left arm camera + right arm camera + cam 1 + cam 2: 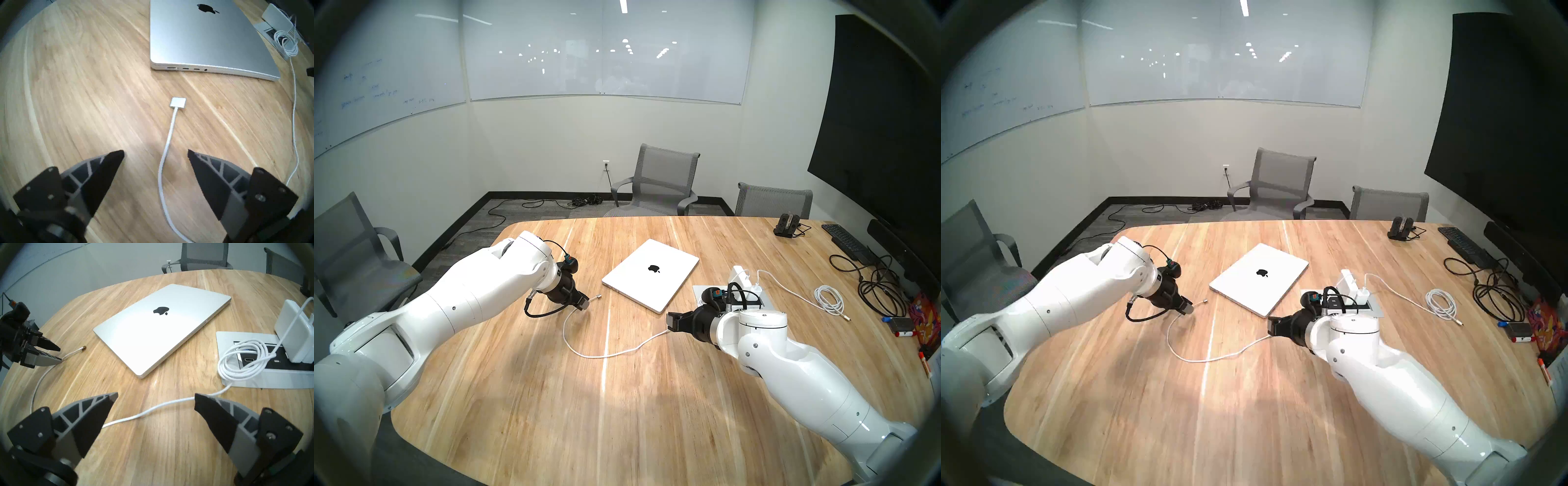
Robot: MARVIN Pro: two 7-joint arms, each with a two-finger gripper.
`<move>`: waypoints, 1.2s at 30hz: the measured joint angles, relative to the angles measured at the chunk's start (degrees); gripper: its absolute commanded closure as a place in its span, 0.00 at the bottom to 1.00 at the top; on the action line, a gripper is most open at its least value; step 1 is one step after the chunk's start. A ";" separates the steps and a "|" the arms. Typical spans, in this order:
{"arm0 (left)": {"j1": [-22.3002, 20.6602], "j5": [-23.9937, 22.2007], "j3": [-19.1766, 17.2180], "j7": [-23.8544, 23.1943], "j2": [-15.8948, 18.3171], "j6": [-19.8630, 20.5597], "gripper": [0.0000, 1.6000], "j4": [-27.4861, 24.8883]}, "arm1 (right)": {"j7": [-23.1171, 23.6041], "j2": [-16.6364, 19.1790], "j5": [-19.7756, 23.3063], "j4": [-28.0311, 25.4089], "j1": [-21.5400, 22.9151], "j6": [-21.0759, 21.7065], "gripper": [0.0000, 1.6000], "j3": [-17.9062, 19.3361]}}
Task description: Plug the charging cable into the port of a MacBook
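In the head view my left gripper (583, 303) sits left of centre, fingers spread and holding nothing, straddling the charging cable (602, 354). Its plug (178, 102) lies straight ahead of the tips, long axis pointing up-frame at the MacBook (209, 39) port edge. My right gripper (671, 321), lower right, is also spread and farther from the plug.

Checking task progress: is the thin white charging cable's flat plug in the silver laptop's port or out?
Out. The thin white charging cable's flat plug lies on the wooden table, apart from the closed silver laptop.
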 measured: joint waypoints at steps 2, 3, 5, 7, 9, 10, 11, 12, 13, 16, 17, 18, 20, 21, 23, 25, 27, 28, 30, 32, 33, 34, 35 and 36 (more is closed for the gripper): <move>0.05 0.25 0.07 0.37 -0.20 0.00 0.18 -0.09 | 0.00 0.00 0.00 0.00 0.00 0.00 0.00 0.00; 0.06 0.30 0.08 0.46 -0.25 0.00 0.18 -0.10 | 0.00 0.00 0.00 0.00 0.00 0.00 0.00 0.00; 0.10 0.39 0.12 0.61 -0.37 0.00 0.22 -0.13 | 0.00 0.00 0.00 0.00 0.00 0.00 0.00 0.00; 0.16 0.42 0.14 0.77 -0.54 0.00 0.24 -0.15 | 0.00 0.00 0.00 0.00 0.00 0.00 0.00 0.00; 0.20 0.40 0.14 0.86 -0.65 0.00 0.25 -0.15 | 0.00 0.00 0.00 0.00 0.00 0.00 0.00 0.00; 0.22 0.33 0.14 0.90 -0.72 0.00 0.26 -0.14 | 0.00 0.00 0.00 0.00 0.00 0.00 0.00 0.00; 0.23 0.24 0.14 0.95 -0.81 0.00 0.27 -0.09 | 0.00 0.00 0.00 0.00 0.00 0.00 0.00 0.00; 0.24 0.20 0.15 0.97 -0.85 0.00 0.27 -0.07 | 0.00 0.00 0.00 0.00 0.00 0.00 0.00 0.00; 0.24 0.15 0.16 1.00 -0.89 0.00 0.28 -0.04 | 0.00 0.00 0.00 0.00 0.00 0.00 0.00 0.00; 0.25 -0.14 0.26 1.06 -1.17 0.00 0.31 0.22 | 0.00 0.00 0.00 0.00 0.00 0.00 0.00 0.00; 0.25 -0.16 0.29 1.06 -1.19 0.00 0.31 0.25 | 0.00 0.00 0.00 0.00 0.00 0.00 0.00 0.00; 0.25 -0.19 0.31 1.06 -1.22 0.00 0.31 0.28 | 0.00 0.00 0.00 0.00 0.00 0.00 0.00 0.00; 0.25 -0.28 0.42 1.06 -1.34 0.00 0.31 0.46 | 0.00 0.00 0.00 0.00 0.00 0.00 0.00 0.00; 0.25 -0.30 0.44 1.06 -1.36 0.00 0.33 0.48 | 0.00 0.00 0.00 0.00 0.00 0.00 0.00 0.00; 0.25 -0.41 0.57 1.01 -1.48 0.00 0.40 0.68 | 0.00 0.00 0.00 0.00 0.00 0.00 0.00 0.00; 0.22 -0.43 0.60 0.95 -1.50 0.00 0.45 0.76 | 0.00 0.00 0.00 0.00 0.00 0.00 0.00 0.00; 0.11 -0.48 0.63 0.72 -1.55 0.00 0.49 1.01 | 0.00 0.00 0.00 0.00 0.00 0.00 0.00 0.00; 0.07 -0.51 0.65 0.59 -1.59 0.00 0.49 1.19 | 0.00 0.00 0.00 0.00 0.00 0.00 0.00 0.00; 0.02 -0.52 0.66 0.47 -1.62 0.00 0.49 1.35 | 0.00 0.00 0.00 0.00 0.00 0.00 0.00 0.00; -0.18 -0.53 0.70 0.16 -1.75 -0.01 0.50 2.01 | 0.00 0.00 0.00 0.00 0.00 0.00 0.00 0.00; -0.24 -0.53 0.70 0.08 -1.80 -0.01 0.50 2.17 | 0.00 0.00 0.00 0.00 0.00 0.00 0.00 0.00; -0.29 -0.54 0.71 0.01 -1.84 -0.02 0.49 2.34 | 0.00 0.00 0.00 0.00 0.00 0.00 0.00 0.00; -0.39 -0.54 0.72 -0.13 -1.91 -0.02 0.49 2.60 | 0.00 0.00 0.00 0.00 0.00 0.00 0.00 0.00; -0.48 -0.54 0.74 -0.24 -1.98 -0.02 0.50 2.82 | 0.00 0.00 0.00 0.00 0.00 0.00 0.00 0.00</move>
